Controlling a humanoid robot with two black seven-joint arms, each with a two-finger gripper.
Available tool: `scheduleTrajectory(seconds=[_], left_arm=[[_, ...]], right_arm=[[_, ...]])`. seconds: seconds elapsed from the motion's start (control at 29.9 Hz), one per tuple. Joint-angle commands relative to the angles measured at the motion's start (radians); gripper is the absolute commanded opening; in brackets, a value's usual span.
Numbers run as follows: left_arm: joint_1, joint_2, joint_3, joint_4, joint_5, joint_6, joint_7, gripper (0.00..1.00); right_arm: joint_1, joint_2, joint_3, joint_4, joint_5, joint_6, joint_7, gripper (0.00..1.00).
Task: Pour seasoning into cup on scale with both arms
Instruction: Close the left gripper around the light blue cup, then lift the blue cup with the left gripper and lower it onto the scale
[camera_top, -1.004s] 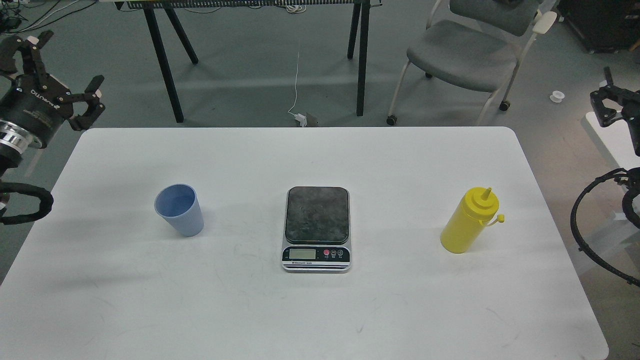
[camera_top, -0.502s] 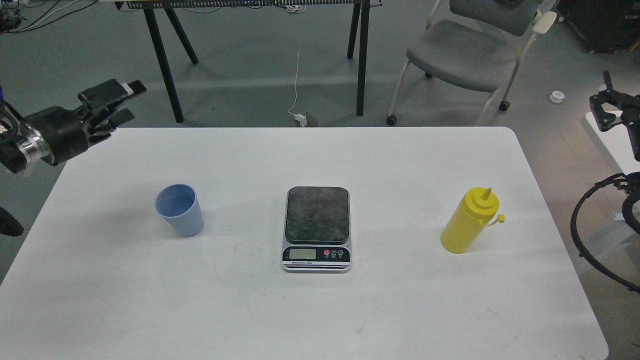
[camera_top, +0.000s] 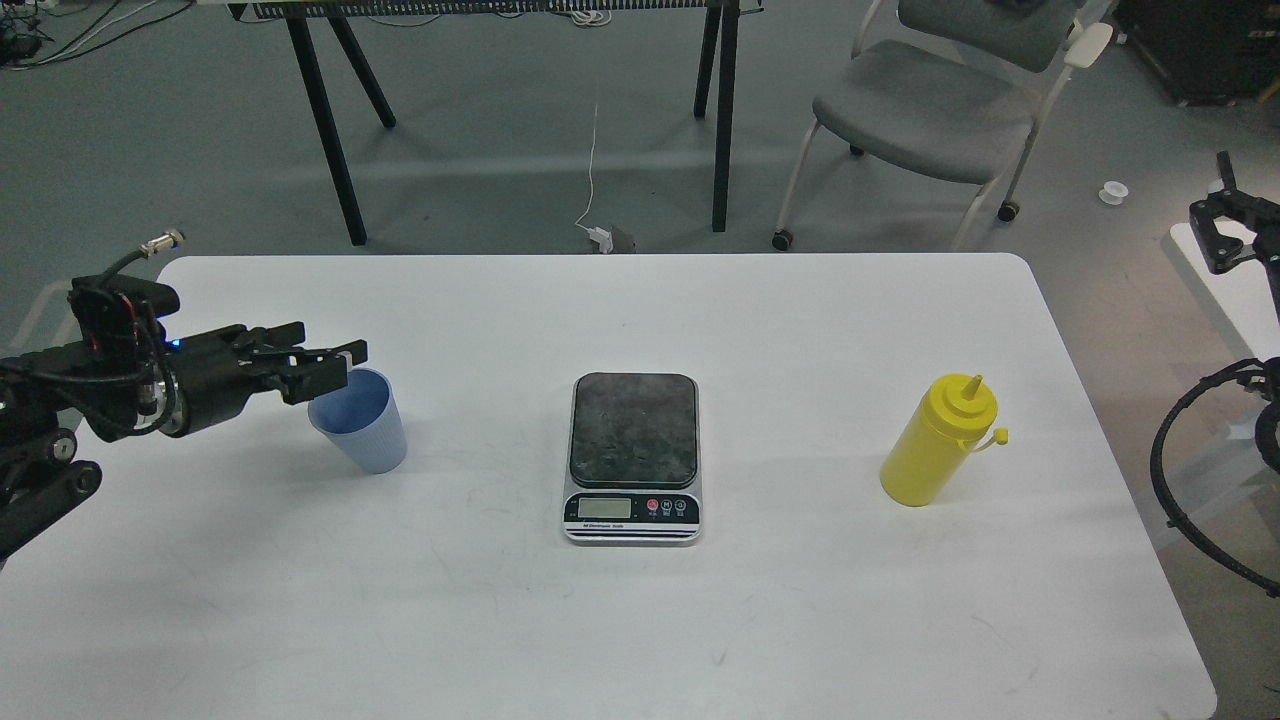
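The light blue ribbed cup (camera_top: 365, 435) stands upright on the white table (camera_top: 700, 300), left of centre. The scale (camera_top: 633, 430) sits in the middle with nothing on its dark plate. The yellow squeeze bottle of seasoning (camera_top: 935, 445) stands upright at the right, its small cap hanging to the side. My left gripper (camera_top: 335, 362) reaches in from the left, level with the cup's rim. Its fingers look spread, with the tips at the cup's left and back rim. My right gripper (camera_top: 1225, 220) is off the table at the far right edge, well behind the bottle and partly cut off.
A grey chair (camera_top: 925, 105) and black trestle legs (camera_top: 330, 130) stand on the floor behind the table. A black cable loop (camera_top: 1165, 450) hangs by the table's right edge. Bare tabletop lies between cup, scale and bottle.
My left gripper has swung down from beyond the table's back left corner to the cup's rim. The right gripper has shifted slightly right. Cup, scale and bottle have not moved.
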Motion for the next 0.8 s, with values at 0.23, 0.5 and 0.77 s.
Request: scheduleTrajectory(seconds=[0.23,0.5,0.77], left_arm=[[0.000,-0.055,0.043,0.079,0.074,0.002,0.010,0.53],[0.001,-0.060,0.046,0.117,0.072,0.002,0.005,0.17],[-0.003,-0.060,0.076,0.124,0.069,0.002,0.005,0.06]], right_arm=[[-0.018,-0.003,0.008,-0.002,0.000,0.000,-0.002,1.00],[-0.022,-0.003,0.009,-0.003,0.000,0.000,0.000,1.00],[-0.025,-0.003,0.015,-0.008,-0.001,0.000,0.000,1.00]])
